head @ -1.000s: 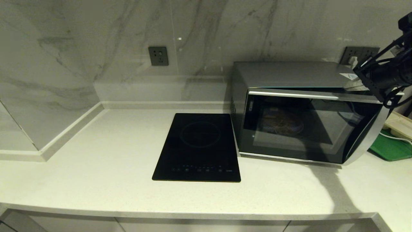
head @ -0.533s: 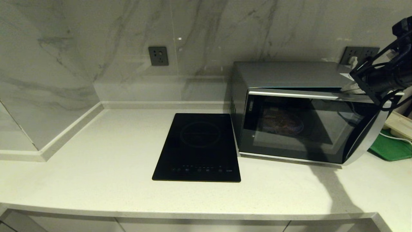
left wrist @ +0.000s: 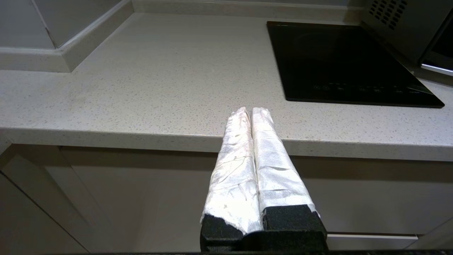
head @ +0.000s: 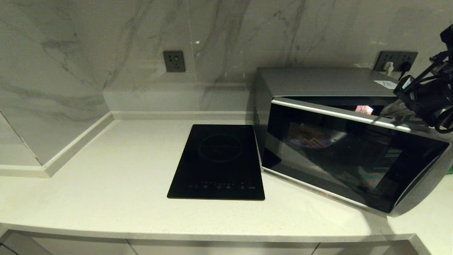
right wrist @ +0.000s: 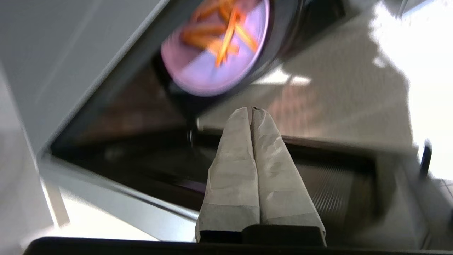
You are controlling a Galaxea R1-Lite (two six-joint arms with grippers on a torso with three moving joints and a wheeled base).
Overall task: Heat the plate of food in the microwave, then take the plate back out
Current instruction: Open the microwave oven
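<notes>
The silver-grey microwave (head: 318,82) stands at the right of the counter with its dark glass door (head: 354,156) swung partly open, hinged at the left. Inside sits the lilac plate of food (right wrist: 216,49) with orange sticks on it; in the head view the plate of food (head: 311,136) shows dimly through the glass. My right gripper (right wrist: 252,109) is shut on nothing, just behind the door's upper free edge, and in the head view the right gripper (head: 393,110) reaches in from the right. My left gripper (left wrist: 250,110) is shut and parked higher than the counter's front edge.
A flat black induction hob (head: 219,159) lies just left of the microwave. The pale counter (head: 106,184) stretches to the left, ending at a wall step. Wall sockets (head: 174,61) sit on the marble backsplash, and the open door juts toward the counter's front right.
The microwave door has swung much farther open toward the front. My right arm has shifted slightly right and down behind the door's top edge.
</notes>
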